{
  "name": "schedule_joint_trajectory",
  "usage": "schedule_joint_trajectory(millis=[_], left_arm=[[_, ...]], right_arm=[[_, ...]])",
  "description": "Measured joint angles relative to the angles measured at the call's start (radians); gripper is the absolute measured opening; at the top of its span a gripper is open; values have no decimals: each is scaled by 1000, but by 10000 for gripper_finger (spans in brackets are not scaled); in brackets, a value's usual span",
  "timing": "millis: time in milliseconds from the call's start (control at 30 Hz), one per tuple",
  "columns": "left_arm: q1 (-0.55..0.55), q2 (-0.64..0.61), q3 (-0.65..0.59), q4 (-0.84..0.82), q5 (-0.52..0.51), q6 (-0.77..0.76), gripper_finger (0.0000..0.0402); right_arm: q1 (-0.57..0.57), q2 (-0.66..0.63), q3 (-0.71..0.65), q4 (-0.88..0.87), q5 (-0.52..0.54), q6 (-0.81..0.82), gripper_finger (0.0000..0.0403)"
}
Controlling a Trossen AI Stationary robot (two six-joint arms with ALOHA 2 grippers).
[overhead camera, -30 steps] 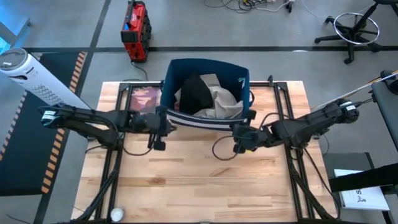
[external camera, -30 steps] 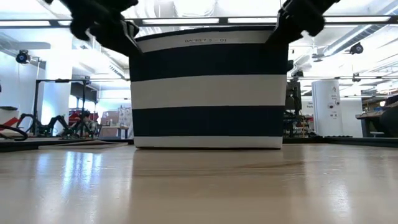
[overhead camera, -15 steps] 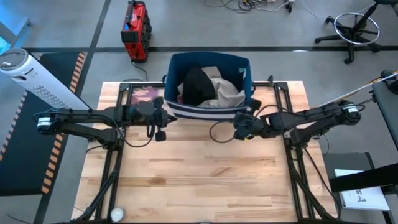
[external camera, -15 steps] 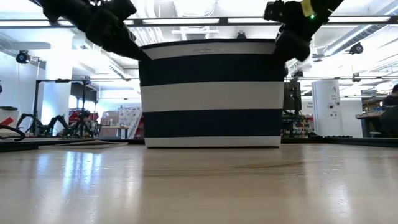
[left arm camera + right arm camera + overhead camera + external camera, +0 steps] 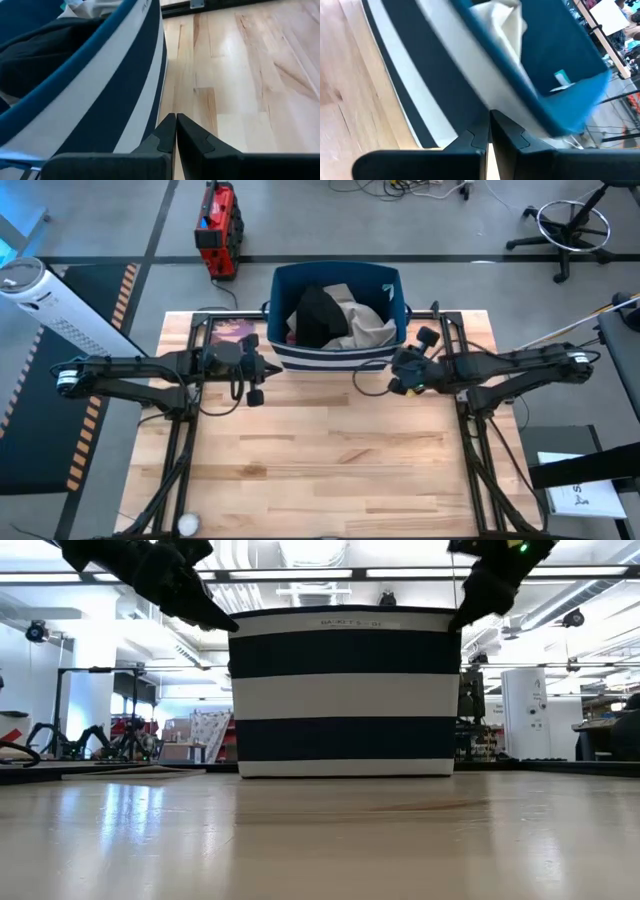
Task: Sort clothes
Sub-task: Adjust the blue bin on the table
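Note:
The navy bin with white stripes (image 5: pixel 335 360) stands at the middle of the table's far side. Clothes lie in it: a black piece (image 5: pixel 316 315) on top of a khaki-beige piece (image 5: pixel 362 330), with a small teal-white piece (image 5: pixel 561 80) by the far right wall. The other clothes are hidden. My left gripper (image 5: pixel 270 368) is shut at the bin's near left corner. My right gripper (image 5: pixel 397 370) is shut at its near right corner. Both show at the bin's top corners in the low view, the left gripper (image 5: pixel 226 625) and the right gripper (image 5: pixel 456 624). My left gripper has its shut fingertips (image 5: pixel 176 120) against the bin's near wall at the left corner (image 5: pixel 159 107), close under the rim. The fingers come slanting down from the table's left. The bin stands on the table. My right gripper has its shut fingertips (image 5: pixel 490 117) against the near wall at the right corner (image 5: pixel 470 100), under the rim. The fingers come slanting down from the table's right.
A flat dark pink-printed book (image 5: pixel 232 335) lies on the table left of the bin. Cables (image 5: pixel 350 383) loop on the wood in front of the bin. The near half of the table (image 5: pixel 330 470) is bare wood. A white tower (image 5: pixel 60 305) leans over the left edge.
Both shut grippers have gone toward the table's far edge, and the right one also a little toward the right edge. The bin has slid along the table toward the far edge with them, staying upright.

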Motion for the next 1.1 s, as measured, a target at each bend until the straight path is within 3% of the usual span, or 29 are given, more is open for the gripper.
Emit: schedule_joint_trajectory(millis=[133,300,733,1100], left_arm=[[0,-30,0,-19,-11,-20,0],[2,-28,-15,-29,-104,-46,0],[45,144,-20,164,-105,-5,0],[131,162,-20,224,-71,-3,0]], right_arm=[[0,-72,-10,3,-29,1,2],[0,-114,-39,-1,-29,4,2],[0,-125,-67,15,-33,5,2],[-35,-170,-87,43,-34,-43,2]])
